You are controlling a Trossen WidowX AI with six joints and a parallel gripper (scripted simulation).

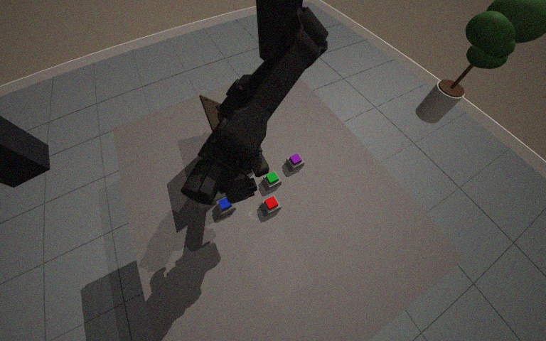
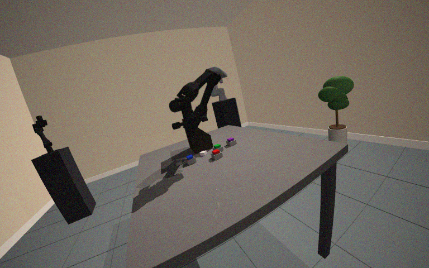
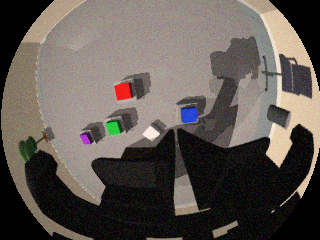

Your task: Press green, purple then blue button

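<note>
Four buttons on grey bases sit on the table: green (image 1: 271, 177) (image 2: 217, 146) (image 3: 114, 127), purple (image 1: 295, 158) (image 2: 230, 139) (image 3: 87, 138), blue (image 1: 225, 203) (image 2: 189, 157) (image 3: 190, 115) and red (image 1: 271, 202) (image 2: 215, 151) (image 3: 123, 91). My gripper (image 1: 237, 192) (image 3: 175, 132) is shut and empty. It hangs well above the table between the blue button and a small white block (image 2: 203, 152) (image 3: 152, 132). Its tips are in the air well above the blue button, not touching it. The arm hides the white block in the top view.
A small grey block (image 3: 279, 115) lies beyond the blue button. A dark wedge (image 1: 210, 109) stands behind the buttons. A potted plant (image 1: 451, 86) (image 2: 337, 128) stands at the table's far right corner. A dark box (image 2: 63, 183) stands on the floor to the left.
</note>
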